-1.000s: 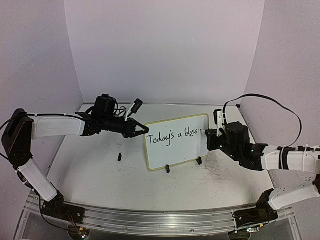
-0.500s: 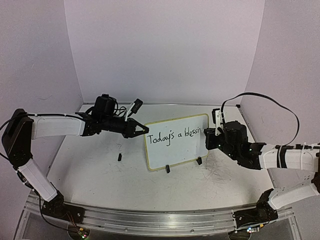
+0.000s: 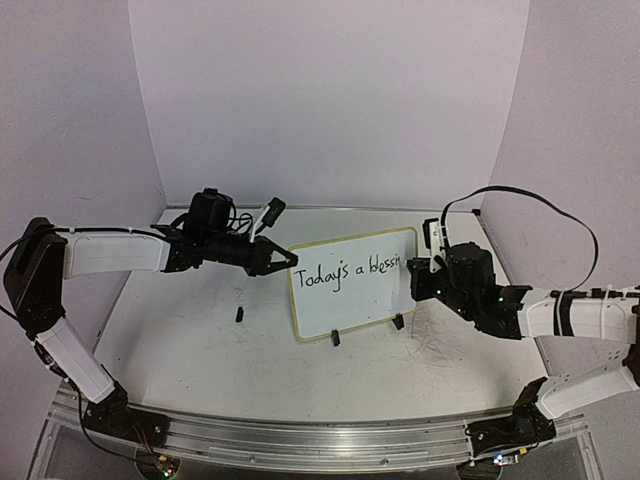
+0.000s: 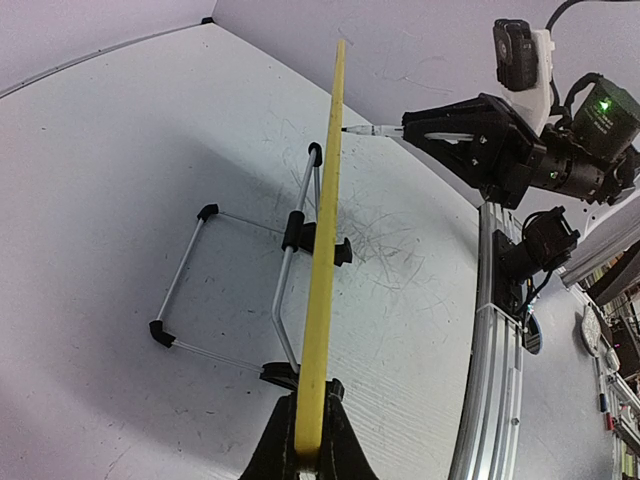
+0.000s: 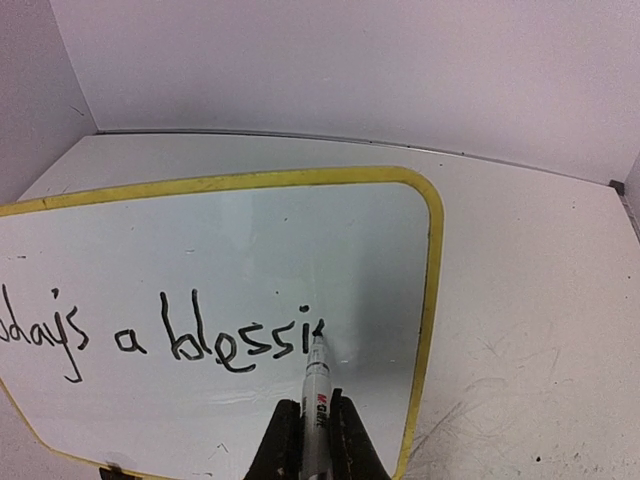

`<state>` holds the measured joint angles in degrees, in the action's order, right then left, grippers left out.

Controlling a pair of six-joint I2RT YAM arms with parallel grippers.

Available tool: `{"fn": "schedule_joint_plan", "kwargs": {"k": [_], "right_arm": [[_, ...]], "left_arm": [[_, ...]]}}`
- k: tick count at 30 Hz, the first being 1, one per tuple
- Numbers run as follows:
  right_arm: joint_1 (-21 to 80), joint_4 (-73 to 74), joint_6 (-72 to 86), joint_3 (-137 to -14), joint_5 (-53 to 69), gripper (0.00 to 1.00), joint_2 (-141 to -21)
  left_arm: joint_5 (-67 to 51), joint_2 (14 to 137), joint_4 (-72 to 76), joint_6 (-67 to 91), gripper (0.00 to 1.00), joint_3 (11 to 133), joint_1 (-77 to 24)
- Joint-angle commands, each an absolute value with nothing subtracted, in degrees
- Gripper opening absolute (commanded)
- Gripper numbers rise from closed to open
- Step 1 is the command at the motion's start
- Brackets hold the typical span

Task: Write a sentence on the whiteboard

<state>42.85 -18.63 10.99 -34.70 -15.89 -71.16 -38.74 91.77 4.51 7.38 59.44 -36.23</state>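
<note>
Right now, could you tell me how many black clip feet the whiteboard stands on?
2: the left clip foot and the right clip foot, on the lower edge of the whiteboard; none seems hidden.

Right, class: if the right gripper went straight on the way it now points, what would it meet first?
The whiteboard. The right gripper points at its face, and the marker in its jaws seems to touch it just after "blessi", so the marker tip would press in first.

I am operating in a robotics lab cell: plain panels (image 3: 330,100) enclose a scuffed white table (image 3: 200,350); the left arm (image 3: 110,252) and right arm (image 3: 590,320) bolt to an aluminium rail (image 3: 300,440).
</note>
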Motion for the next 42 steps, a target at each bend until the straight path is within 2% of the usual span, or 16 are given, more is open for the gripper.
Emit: {"fn": "schedule_joint_plan", "kwargs": {"k": [1, 42], "right_arm": [[43.07, -18.38, 12.51, -33.91, -14.88, 0.00, -70.58], [43.07, -22.19, 11.07, -36.54, -18.71, 0.00, -71.11]], "left_arm": [[-35.77, 89.39, 6.73, 5.36, 0.00, 60.30, -35.86], [-35.77, 89.12, 6.70, 5.36, 0.00, 60.16, -35.90]]}}
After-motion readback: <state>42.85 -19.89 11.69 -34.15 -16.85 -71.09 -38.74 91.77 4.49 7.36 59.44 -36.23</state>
